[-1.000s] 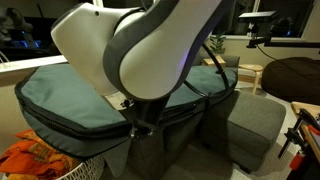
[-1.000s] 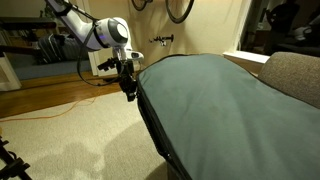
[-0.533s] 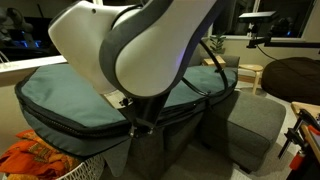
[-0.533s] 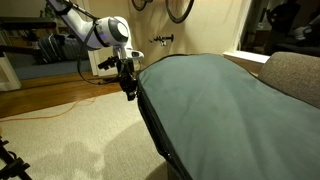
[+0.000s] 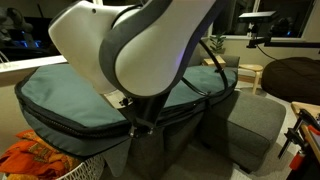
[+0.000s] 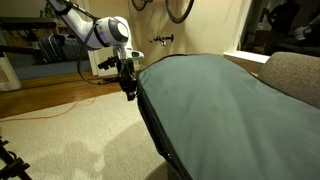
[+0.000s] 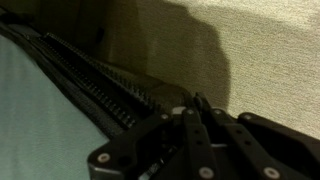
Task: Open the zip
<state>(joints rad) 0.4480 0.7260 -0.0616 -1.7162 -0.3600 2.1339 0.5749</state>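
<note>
The zip (image 7: 105, 82) – dark, toothed (black-trimmed) – edges the teal bag (image 6: 220, 100).

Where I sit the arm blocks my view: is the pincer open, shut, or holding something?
Pincer: nearly shut, right at the zip on the side edge of the teal bag; whether it pinches anything cannot be told.

We see zip (image 7: 105, 85): long dark toothed line, black trim, running along side edge of teal bag (image 6: 215, 95).
</note>
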